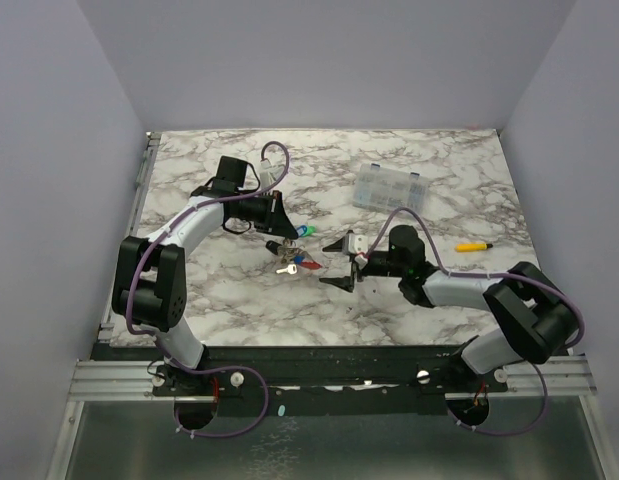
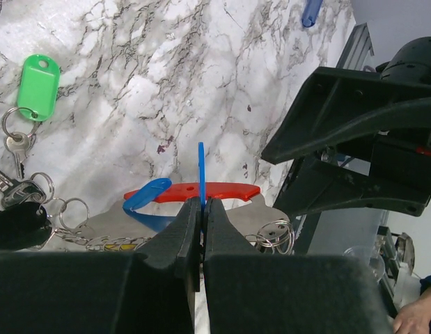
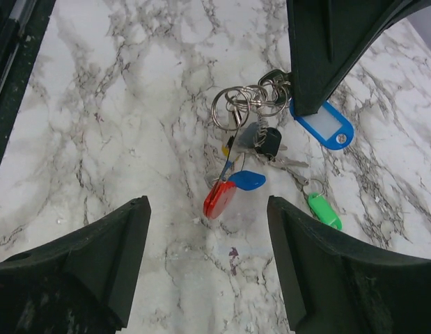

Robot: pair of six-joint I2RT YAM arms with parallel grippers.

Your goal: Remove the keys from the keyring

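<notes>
— How does the left gripper (image 2: 200, 209) stand?
— It is clenched. Its two matte black fingers (image 2: 175, 240) meet on a thin, flat sliver of blue plastic. That is the blue tag (image 3: 325, 127) seen edge-on. From the right wrist it shows as an oval blue frame round a white label, just under the finger's tip.
— And the right gripper (image 1: 329, 264)?
— It is released. The blunt black jaws are spread wide and grip nothing.
— Where are the keys (image 3: 260, 142)?
— They are bunched over the middle of the marble table (image 3: 131, 104), which is white with grey veins. The bunch sits between the two grippers, right at the left one's tip. Small flat metal blades, one with a dark head, fan out from the keyring (image 3: 251, 97), a cluster of thin, shiny, overlapping wire loops. A glossy red tag (image 3: 220, 198) and a smaller blue teardrop tag (image 3: 248, 180) lie nearest the right gripper. A bright green tag (image 3: 324, 210), oval with a punched hole, lies to one side on its own small ring.
— Does the bunch hang or rest?
— It hangs from the left gripper.
— Anything farther out?
— A clear, ribbed compartment box (image 1: 388, 187) sits toward the far edge and a short yellow stick (image 1: 474, 245) lies to the right. Both are well apart from the keys.
</notes>
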